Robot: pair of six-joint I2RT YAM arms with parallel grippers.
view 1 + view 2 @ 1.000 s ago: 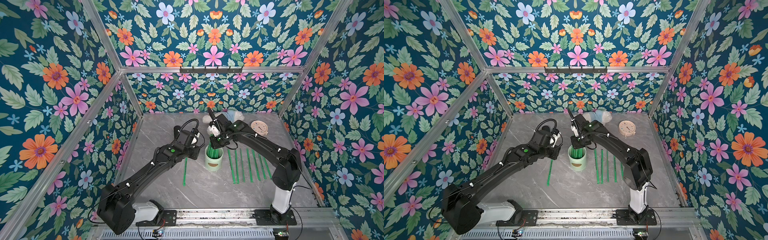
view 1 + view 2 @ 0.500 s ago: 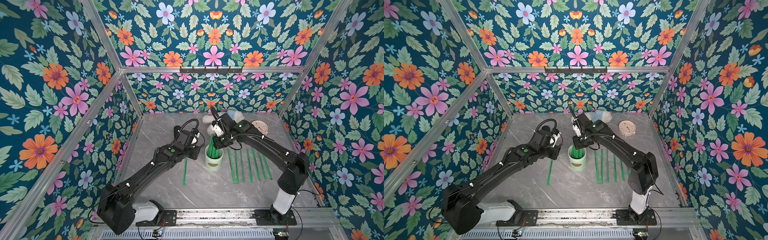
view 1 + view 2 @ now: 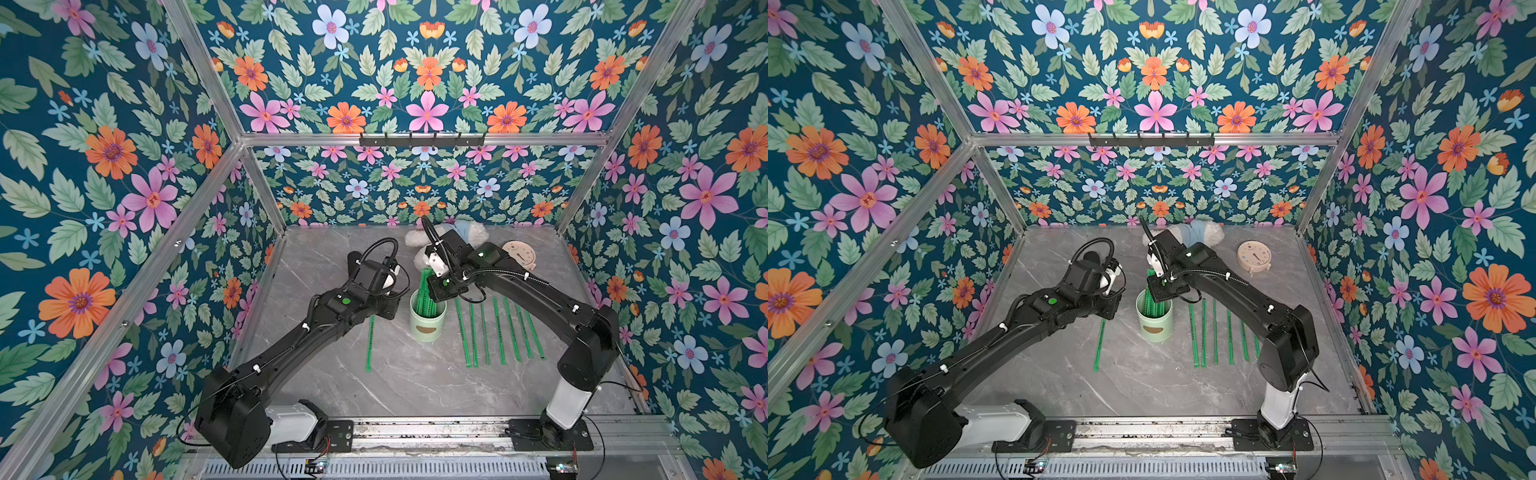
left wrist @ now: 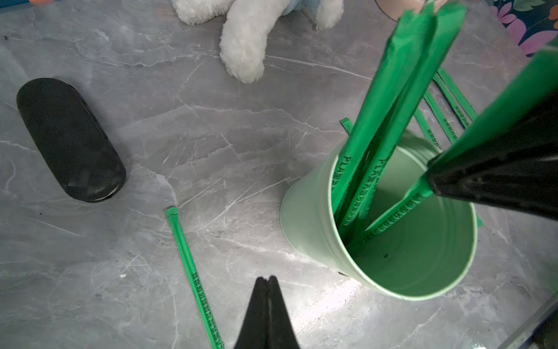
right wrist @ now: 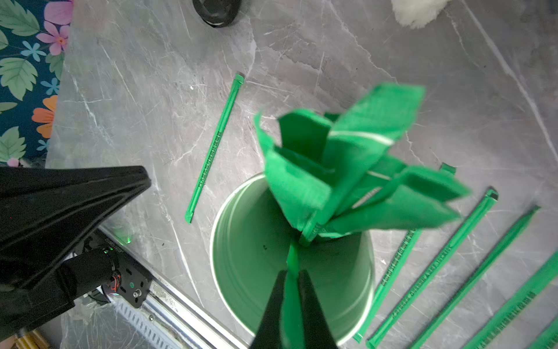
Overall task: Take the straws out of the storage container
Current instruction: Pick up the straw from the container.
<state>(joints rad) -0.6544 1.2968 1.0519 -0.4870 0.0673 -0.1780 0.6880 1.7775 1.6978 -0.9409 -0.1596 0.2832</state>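
Pinching straw (image 4: 392, 215) in storage container (image 4: 305, 217) | right jaws | left jaws closed

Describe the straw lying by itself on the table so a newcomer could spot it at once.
Find the mint-green storage container standing in the middle of the grey marble table. A row of green straws lies on its right; on its left lies a single straw, flat on the table. It alone has no other straw beside it.
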